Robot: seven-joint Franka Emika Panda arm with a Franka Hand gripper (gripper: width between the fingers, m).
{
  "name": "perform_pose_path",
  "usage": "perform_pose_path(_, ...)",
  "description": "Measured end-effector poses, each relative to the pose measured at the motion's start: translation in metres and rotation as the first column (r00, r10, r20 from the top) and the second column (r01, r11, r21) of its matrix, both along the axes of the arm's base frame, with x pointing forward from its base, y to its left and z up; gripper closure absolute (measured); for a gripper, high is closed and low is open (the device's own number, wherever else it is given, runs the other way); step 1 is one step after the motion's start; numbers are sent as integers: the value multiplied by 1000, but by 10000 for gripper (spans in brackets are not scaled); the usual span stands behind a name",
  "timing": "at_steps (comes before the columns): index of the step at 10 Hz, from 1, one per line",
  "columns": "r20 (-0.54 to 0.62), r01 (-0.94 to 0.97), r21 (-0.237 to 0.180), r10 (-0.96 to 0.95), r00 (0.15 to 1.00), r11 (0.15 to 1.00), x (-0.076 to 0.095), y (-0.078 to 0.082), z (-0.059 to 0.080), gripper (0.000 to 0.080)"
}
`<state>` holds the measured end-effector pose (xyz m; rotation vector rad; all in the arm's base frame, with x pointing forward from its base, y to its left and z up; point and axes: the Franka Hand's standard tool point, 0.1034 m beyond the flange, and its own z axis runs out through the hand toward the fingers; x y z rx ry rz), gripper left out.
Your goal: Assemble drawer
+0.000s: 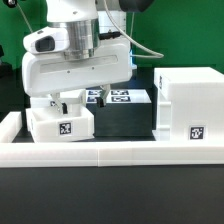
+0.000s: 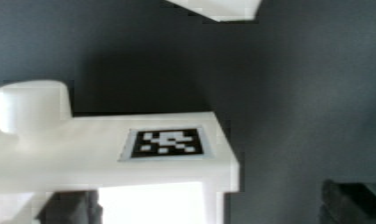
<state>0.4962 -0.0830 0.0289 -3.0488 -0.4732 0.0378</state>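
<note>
a: where is the drawer's small tray (image 1: 60,122)?
b: reading the exterior view as a clock face, it is at about 8 o'clock. it stands on the black table (image 1: 122,120), open side up, and its square tag (image 1: 66,128) faces the camera.

a: and the gripper (image 1: 58,102)?
b: directly over that tray, with the tips down at its back rim. in the wrist view the two dark fingers (image 2: 357,203) stand wide apart. the tray's tagged corner (image 2: 167,142) lies in the gap between them and nothing is pinched, so the tool is released.

a: what else shows on the tray from the wrist?
b: a round white knob (image 2: 34,105) standing upright, just beside the tag.

a: the housing (image 1: 190,105)?
b: at 3 o'clock from the tray and well apart from it. it is tall and upright, with its own tag low on the front face.

a: between them?
b: bare table. the marker board (image 1: 118,97) lies flat at about 2 o'clock from the tray.

a: the front?
b: the long low border wall (image 1: 110,152) runs across at 6 o'clock, just before the tray and the housing. i cannot tell if they touch it.
</note>
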Motion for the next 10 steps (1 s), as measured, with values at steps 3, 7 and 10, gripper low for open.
perform_pose_path(3, -14, -37, -2, 37, 999, 999, 3, 2, -15, 151)
perform_pose_path(7, 6, -78, -11, 78, 997, 997, 9, 1, -22, 150)
perform_pose_path(10, 5, -76, -11, 76, 997, 997, 9, 1, -22, 422)
